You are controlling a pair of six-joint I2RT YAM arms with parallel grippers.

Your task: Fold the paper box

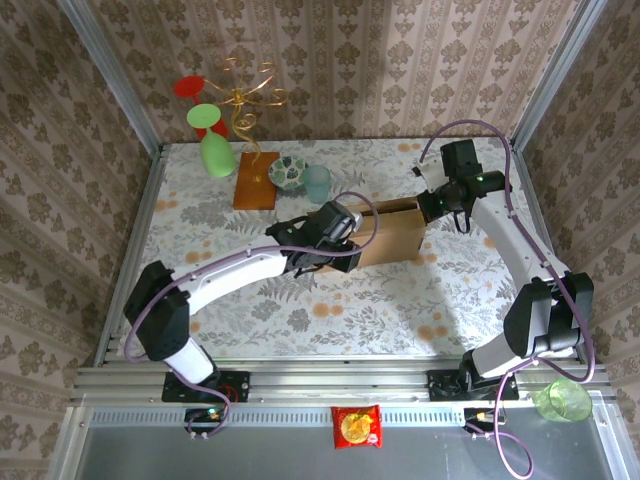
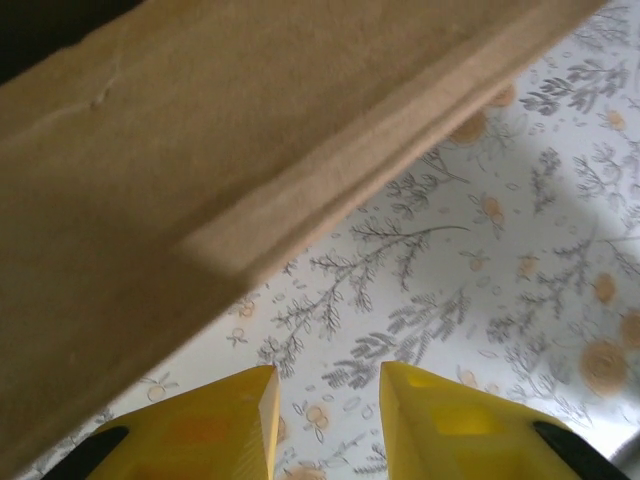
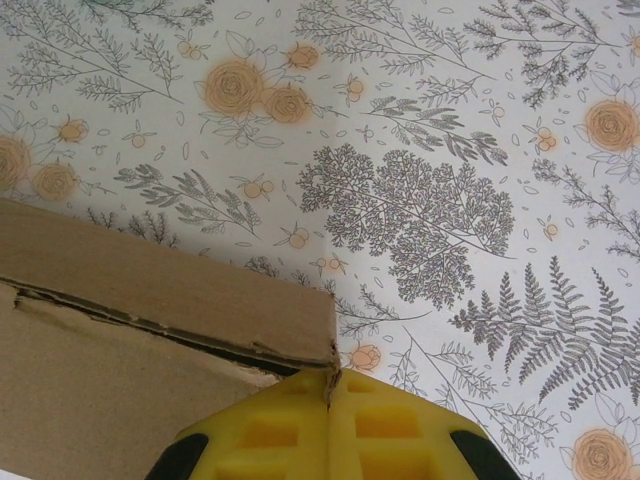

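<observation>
The paper box [image 1: 392, 238] stands near the middle of the tabletop [image 1: 330, 305], between the two arms. The right tool [image 3: 330, 380] is closed, and the box's near corner seems to be nipped at its very tips. That is a thin hold. The cardboard beside that corner already shows a ragged split along the edge, so we judge that any pull or twist from here could tear the corner further or let it slip free.

The left tool [image 2: 328, 378] stands narrowly apart with nothing between its pads, only flowered tabletop showing in the gap. It hangs well above the table beside the box's long wall, which leans across the upper part of its wrist view. If we close here we grip air. If we push the wall sideways while the right corner is pinned, the carton may skew or buckle off its crease lines instead of folding on them.

A shove toward the back could also slide the box into the pale cup [image 1: 317, 184] that stands near behind it.
</observation>
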